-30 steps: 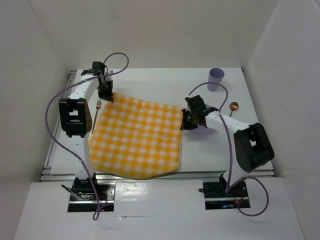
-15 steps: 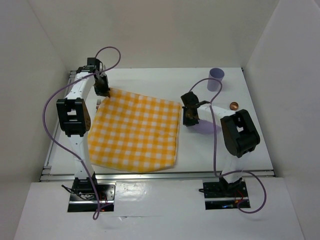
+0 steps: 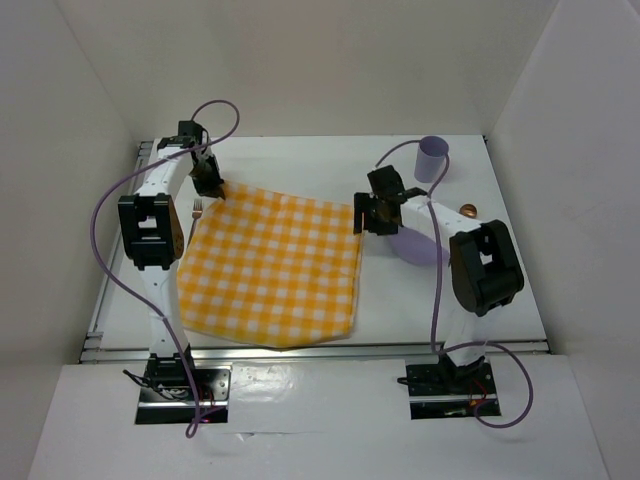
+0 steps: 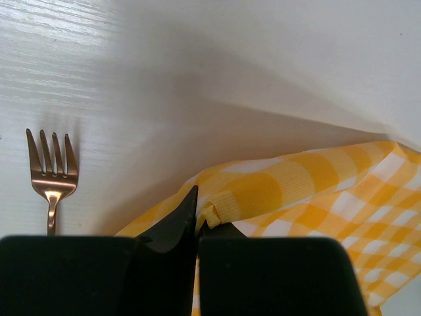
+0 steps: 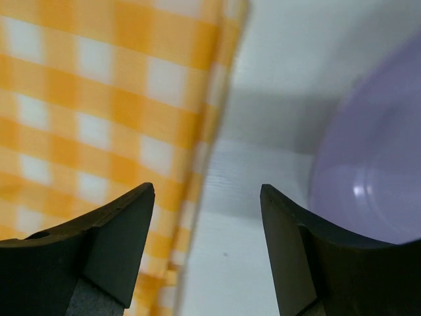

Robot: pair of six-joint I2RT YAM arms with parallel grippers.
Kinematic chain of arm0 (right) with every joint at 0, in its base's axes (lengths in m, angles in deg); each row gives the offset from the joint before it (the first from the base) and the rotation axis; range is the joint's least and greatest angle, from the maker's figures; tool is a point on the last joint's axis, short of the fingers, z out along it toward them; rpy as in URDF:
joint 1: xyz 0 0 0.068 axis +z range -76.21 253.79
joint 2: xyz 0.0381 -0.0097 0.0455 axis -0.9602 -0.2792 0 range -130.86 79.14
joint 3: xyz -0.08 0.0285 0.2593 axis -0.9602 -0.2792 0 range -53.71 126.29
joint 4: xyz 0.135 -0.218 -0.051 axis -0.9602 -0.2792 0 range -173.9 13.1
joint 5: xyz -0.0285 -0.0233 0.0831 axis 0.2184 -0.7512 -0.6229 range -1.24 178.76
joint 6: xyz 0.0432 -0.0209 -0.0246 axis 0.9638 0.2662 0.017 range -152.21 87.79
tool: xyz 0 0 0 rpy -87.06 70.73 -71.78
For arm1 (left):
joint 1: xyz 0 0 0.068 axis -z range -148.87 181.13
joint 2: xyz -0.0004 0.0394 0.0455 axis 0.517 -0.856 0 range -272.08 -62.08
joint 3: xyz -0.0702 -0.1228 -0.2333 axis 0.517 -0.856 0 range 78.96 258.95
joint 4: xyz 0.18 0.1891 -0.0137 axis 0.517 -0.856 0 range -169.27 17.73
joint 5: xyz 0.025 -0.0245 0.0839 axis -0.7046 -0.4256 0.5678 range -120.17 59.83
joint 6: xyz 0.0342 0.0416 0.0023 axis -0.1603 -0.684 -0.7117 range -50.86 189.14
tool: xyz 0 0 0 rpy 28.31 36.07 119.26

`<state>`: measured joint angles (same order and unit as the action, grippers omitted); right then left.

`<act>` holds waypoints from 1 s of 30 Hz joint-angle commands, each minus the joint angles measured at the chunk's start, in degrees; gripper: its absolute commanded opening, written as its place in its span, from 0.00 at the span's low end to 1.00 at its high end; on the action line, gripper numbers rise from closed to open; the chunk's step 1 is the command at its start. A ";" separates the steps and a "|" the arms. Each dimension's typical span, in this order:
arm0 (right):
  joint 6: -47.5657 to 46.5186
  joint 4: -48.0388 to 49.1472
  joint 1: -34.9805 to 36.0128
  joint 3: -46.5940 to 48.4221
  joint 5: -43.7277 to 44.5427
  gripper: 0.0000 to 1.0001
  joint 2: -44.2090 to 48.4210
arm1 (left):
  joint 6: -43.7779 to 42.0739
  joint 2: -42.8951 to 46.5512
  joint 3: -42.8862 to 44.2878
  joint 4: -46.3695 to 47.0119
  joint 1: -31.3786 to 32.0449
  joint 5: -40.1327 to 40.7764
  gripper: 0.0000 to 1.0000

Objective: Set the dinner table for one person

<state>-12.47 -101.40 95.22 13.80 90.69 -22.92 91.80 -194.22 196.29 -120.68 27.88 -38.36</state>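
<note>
A yellow-and-white checked cloth (image 3: 270,265) is spread over the left half of the white dinner table (image 3: 300,165). My left gripper (image 3: 210,185) is shut on the cloth's far left corner (image 4: 296,184); in the left wrist view a fold of fabric sits pinched between the fingertips of that gripper (image 4: 197,210). My right gripper (image 3: 372,213) hovers open over the cloth's far right edge. In the right wrist view that gripper (image 5: 207,197) has the cloth's edge and bare table between its fingers.
A purple plate (image 3: 420,245) lies under the right arm, seen also as the plate (image 5: 375,178) beside the right finger. A purple cup (image 3: 432,158) stands at the back right. A copper spoon (image 3: 467,210) lies right of the arm. A copper fork (image 3: 197,208) lies by the cloth's left edge.
The right gripper has opened at the cloth's right edge, shifting slightly away from the bases. The cloth now lies flatter. The left gripper keeps its hold.
</note>
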 commanded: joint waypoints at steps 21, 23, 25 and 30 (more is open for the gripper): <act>4.60 -8.55 -1.04 18.81 -1.42 0.79 -17.21 | -1.30 3.90 -0.18 -0.64 -0.01 -0.25 0.00; 5.13 -8.56 -1.04 17.23 0.08 0.81 -14.67 | -1.30 3.90 -0.18 -0.64 -0.01 0.27 0.00; 5.13 -6.90 -1.65 15.73 -0.43 0.83 -14.04 | -1.30 4.43 -0.18 -0.64 -0.01 0.28 0.00; 3.55 -4.00 -2.62 17.05 -7.63 0.66 -18.86 | -2.53 4.43 -0.18 -0.64 -0.01 -0.34 0.00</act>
<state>-8.40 -106.38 93.45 30.83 86.67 -38.88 90.77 -193.46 196.27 -121.05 27.88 -38.18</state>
